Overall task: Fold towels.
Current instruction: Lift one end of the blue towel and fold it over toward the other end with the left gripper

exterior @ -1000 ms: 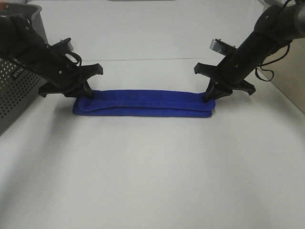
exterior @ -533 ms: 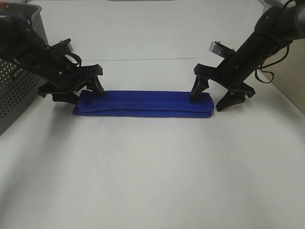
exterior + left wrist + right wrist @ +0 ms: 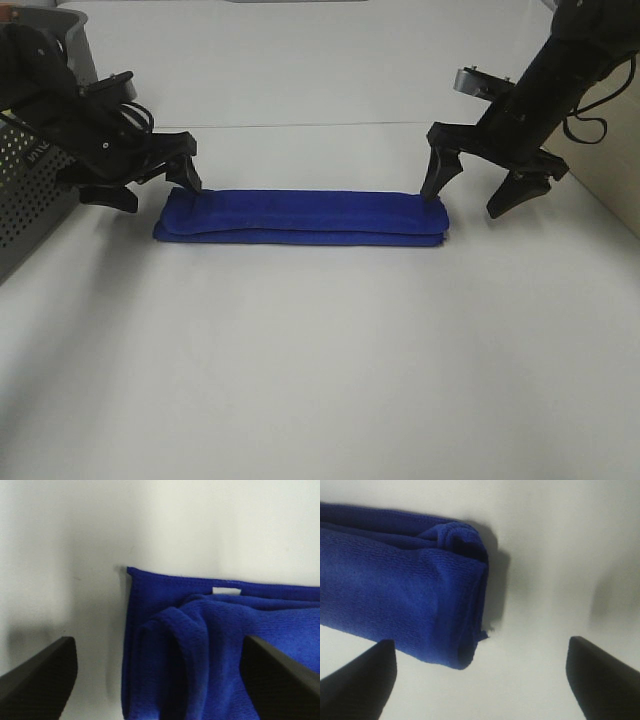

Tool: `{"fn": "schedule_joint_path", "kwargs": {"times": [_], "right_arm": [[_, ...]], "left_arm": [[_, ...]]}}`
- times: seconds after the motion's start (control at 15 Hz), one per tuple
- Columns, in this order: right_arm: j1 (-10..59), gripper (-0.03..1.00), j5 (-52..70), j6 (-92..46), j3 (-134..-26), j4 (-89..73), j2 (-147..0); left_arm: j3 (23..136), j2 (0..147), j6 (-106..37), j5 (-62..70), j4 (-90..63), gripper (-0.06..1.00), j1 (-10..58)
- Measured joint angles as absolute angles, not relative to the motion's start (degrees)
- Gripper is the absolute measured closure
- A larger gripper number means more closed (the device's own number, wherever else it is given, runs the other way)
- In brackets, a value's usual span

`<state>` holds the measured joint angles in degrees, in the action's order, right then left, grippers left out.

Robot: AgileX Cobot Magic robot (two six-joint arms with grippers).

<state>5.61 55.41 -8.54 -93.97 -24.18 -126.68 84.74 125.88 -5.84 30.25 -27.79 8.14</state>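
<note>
The royal-blue towel (image 3: 300,215) lies folded into a long narrow strip across the middle of the white table (image 3: 320,360). My left gripper (image 3: 155,187) is open over its left end, one finger above the cloth and the other off the end, holding nothing. In the left wrist view the towel (image 3: 200,645) shows its layered end and a small white tag (image 3: 226,590) between the spread fingers (image 3: 40,680). At the strip's right end my right gripper (image 3: 470,195) is also open and empty. The right wrist view shows that folded end of the towel (image 3: 395,595) lying free, with one finger of the open gripper (image 3: 481,645) by it and the other over bare table.
A grey perforated basket (image 3: 25,190) stands at the left edge, just behind my left arm. A beige surface (image 3: 612,150) borders the table at the right. Bare white table lies in front of the towel.
Both grippers have opened and let go of the towel's ends. They have lifted slightly and drawn outward. The towel has settled flat.
</note>
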Motion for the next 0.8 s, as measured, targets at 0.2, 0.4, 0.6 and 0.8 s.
{"fn": "schedule_joint_path", "kwargs": {"times": [0.2,0.4,0.6,0.8], "right_arm": [[5.61,0.11,54.49,-8.31,-93.97,-23.66,-126.68],[5.61,0.11,52.94,-7.22,-93.97,-23.66,-126.68],[5.61,0.11,51.68,-7.05,-93.97,-23.78,-126.68],[5.61,0.11,51.57,-7.05,-93.97,-23.78,-126.68]], "left_arm": [[84.74,128.34,-7.51,29.79,-27.73,0.11,8.37],[85.14,128.92,-10.14,29.11,-30.6,0.11,8.82],[85.14,129.6,-15.07,28.13,-36.55,0.29,9.4],[85.14,129.77,-15.41,26.53,-38.04,0.67,9.51]]}}
